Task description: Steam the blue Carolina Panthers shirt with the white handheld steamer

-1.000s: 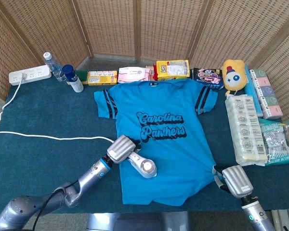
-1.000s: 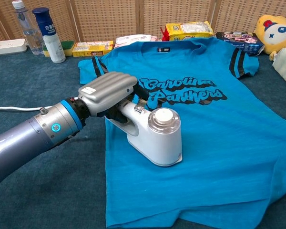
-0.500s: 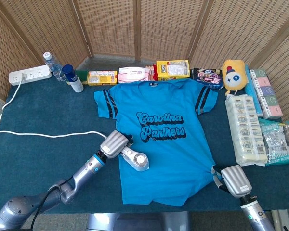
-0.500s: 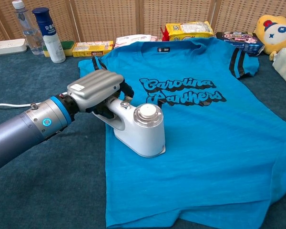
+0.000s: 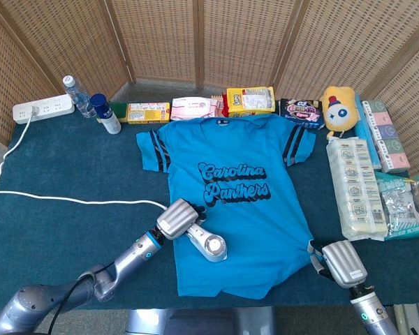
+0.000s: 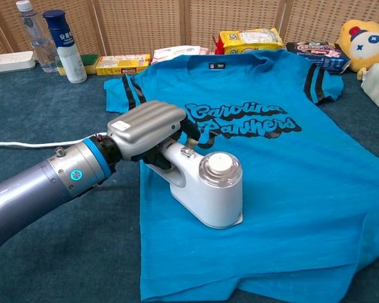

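Mid-pass: left hand clamped on steamer, head down on shirt lower-left; upper and right areas look untreated; right hand grasp unclear, cannot tell.

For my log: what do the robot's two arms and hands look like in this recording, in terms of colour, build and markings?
Both arms are smooth silver-grey metal tubes. The left arm has a dark wrist section with a bright blue ring and a small round glowing blue-green mark. The left hand has a ridged silver-grey back bearing a small white label, with black parts underneath. The right hand looks the same silver-grey, with black fingers and a similar glowing mark at its wrist.
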